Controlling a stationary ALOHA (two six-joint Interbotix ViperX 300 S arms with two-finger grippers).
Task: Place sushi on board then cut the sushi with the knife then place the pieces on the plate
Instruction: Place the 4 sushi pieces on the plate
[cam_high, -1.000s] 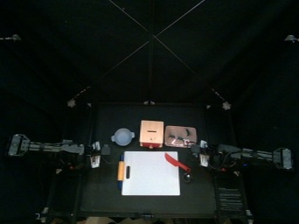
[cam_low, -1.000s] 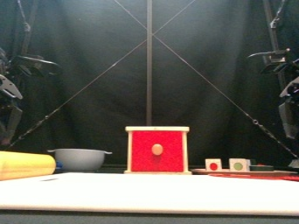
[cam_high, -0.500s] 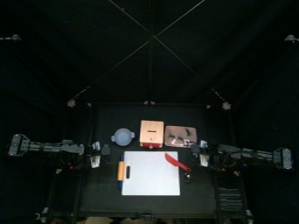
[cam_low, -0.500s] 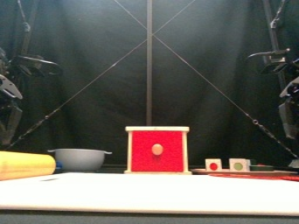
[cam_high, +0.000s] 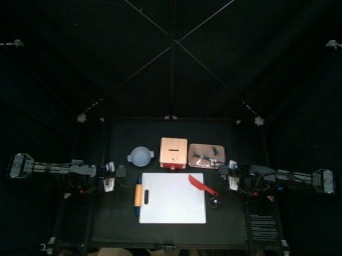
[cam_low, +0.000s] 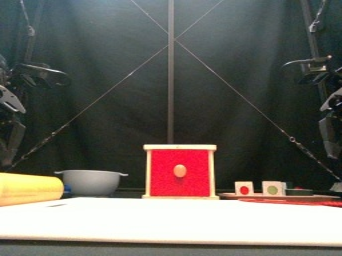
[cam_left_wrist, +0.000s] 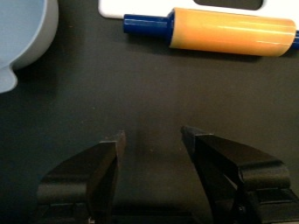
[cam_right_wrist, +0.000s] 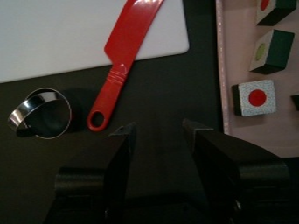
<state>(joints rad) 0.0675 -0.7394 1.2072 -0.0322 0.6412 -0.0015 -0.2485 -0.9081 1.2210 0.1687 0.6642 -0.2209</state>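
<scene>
Several toy sushi pieces (cam_right_wrist: 254, 96) lay apart from one another on the pink tray (cam_right_wrist: 233, 48) at the back right of the bench (cam_high: 114, 220). From the front, two of them showed white faces, one with a red centre and one with a green. The tray sat just right of the wooden box (cam_high: 174, 152), whose red drawer front faced forward, and the blue-grey bowl (cam_high: 140, 156) sat near the box's left side.

In front of these lay the white cutting board (cam_high: 174, 205). The red toy knife (cam_right_wrist: 126, 48) rested with its blade on the board's rear right corner and its handle out on the bench. The round metal cutter (cam_right_wrist: 41, 114) stood just beside the handle's end. A yellow rolling pin (cam_left_wrist: 228, 31) with a blue handle lay along the board's left edge.

Both arms rested low at the bench's sides. The left fingers (cam_left_wrist: 87, 166) were apart and empty over bare bench near the bowl and rolling pin. The right fingers (cam_right_wrist: 100, 162) were apart and empty between the knife's handle and the tray's edge.
</scene>
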